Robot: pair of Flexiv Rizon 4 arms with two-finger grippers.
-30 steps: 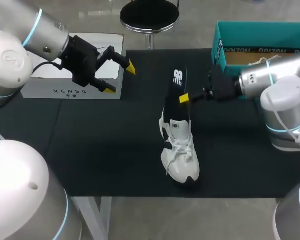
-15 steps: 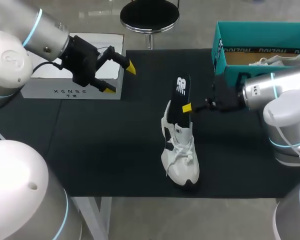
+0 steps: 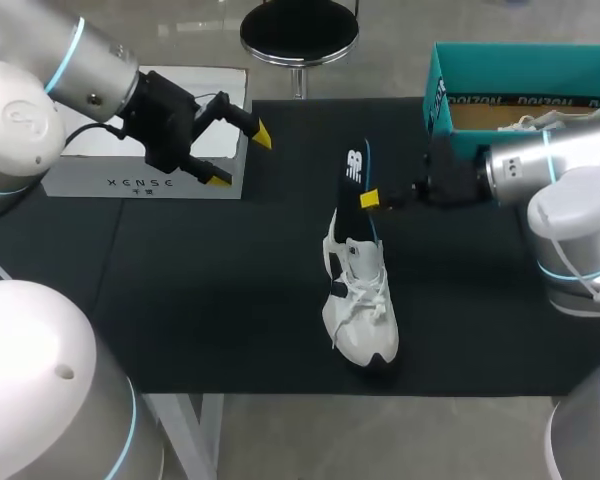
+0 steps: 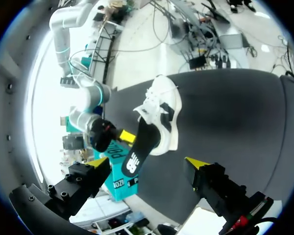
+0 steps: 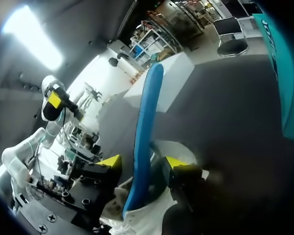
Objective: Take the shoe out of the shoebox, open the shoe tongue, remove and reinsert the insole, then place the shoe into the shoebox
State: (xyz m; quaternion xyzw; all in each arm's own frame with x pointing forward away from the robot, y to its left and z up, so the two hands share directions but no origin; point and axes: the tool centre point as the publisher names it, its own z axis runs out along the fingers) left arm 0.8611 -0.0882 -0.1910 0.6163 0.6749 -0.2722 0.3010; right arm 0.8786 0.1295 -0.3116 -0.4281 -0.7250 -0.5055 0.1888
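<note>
your right gripper (image 3: 371,199), right of centre, is opening around the insole (image 3: 354,172), which stands with its lower end in the shoe (image 3: 362,310) at centre. your left gripper (image 3: 240,157), upper left, is wide open and holds nothing.

**Left gripper wide open, right gripper opening**

My left arm (image 3: 75,60) comes in from the far left corner, wrist angled toward the middle. The left gripper (image 3: 240,157) hangs in the air, fingers spread wide, nothing between them. My right arm (image 3: 550,165) reaches in from the right, forearm roughly level. The right gripper (image 3: 370,199) points left, fingers opening around the upright insole (image 3: 355,165).
</note>
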